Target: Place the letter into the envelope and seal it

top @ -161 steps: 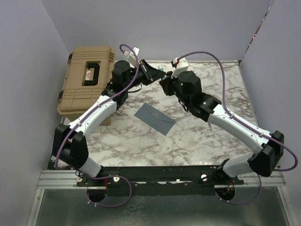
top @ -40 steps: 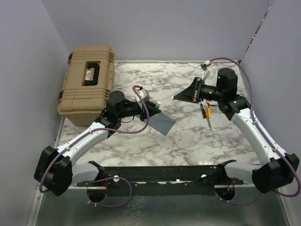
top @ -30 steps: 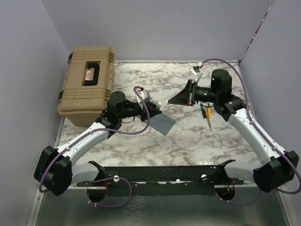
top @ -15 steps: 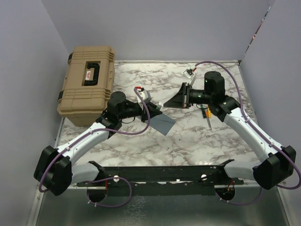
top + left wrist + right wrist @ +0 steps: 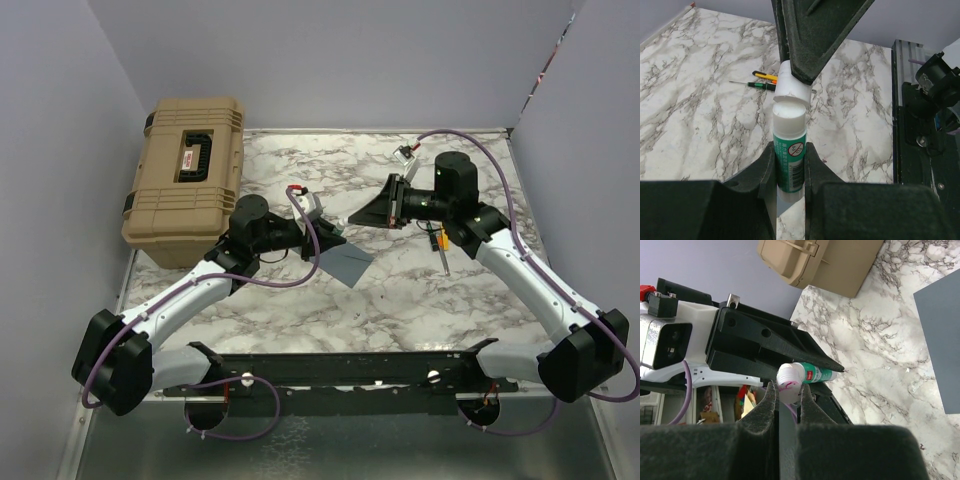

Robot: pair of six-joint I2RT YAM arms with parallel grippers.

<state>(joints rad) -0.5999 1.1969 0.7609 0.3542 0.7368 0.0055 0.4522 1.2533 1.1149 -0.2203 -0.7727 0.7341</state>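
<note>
Left wrist view: the left claw (image 5: 789, 167) is closed tight round the green-labelled white glue stick (image 5: 788, 125), pinching its lower barrel. At the stick's tip the right claw (image 5: 788, 392) is nipped shut on the white round cap (image 5: 789, 376), which sits crooked against the stick. Whether the cap is free or still seated cannot be told.

A little over a second ago the right claw hung well apart, over by the two screwdrivers (image 5: 760, 80). It has since swung left to meet the left claw, which has kept its place.

The slate blue-grey paper envelope (image 5: 347, 263) lies flat on the marble surface (image 5: 450, 300) just beside the left claw, where it lay before, with one corner hidden behind that claw. Its flap cannot be made out, nor any tan letter. The big tan hard case (image 5: 185, 175) stands at the surface's left edge.
</note>
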